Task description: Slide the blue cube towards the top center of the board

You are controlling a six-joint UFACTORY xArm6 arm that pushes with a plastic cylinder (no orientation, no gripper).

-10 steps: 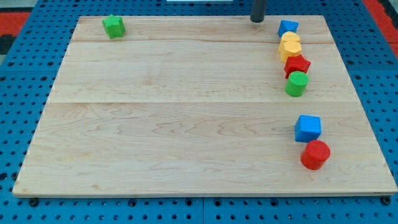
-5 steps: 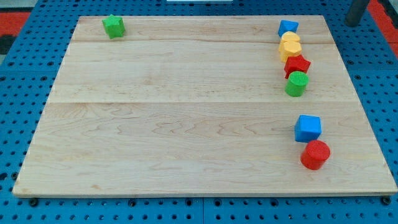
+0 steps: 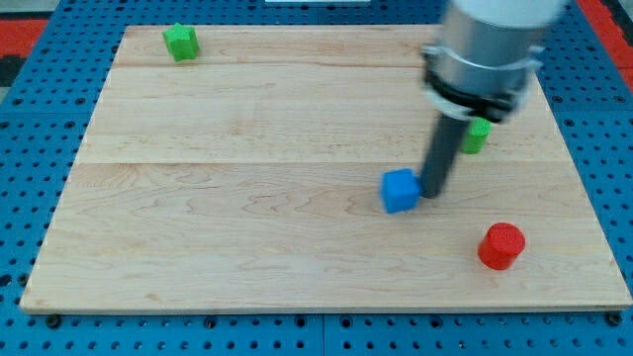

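The blue cube [image 3: 400,190] sits on the wooden board [image 3: 247,198], right of its middle. My tip [image 3: 434,195] is down on the board right beside the cube's right side, touching or almost touching it. The rod and the grey arm above it [image 3: 490,44] cover the board's upper right.
A green block [image 3: 181,41] sits at the board's top left corner. A red cylinder [image 3: 500,245] stands at the lower right. A green cylinder [image 3: 478,135] peeks out right of the rod. The other blocks of the right-hand column are hidden behind the arm.
The arm has come in from the top right, down to the blue cube. The cube has slid left from near the red cylinder by about two cube widths.
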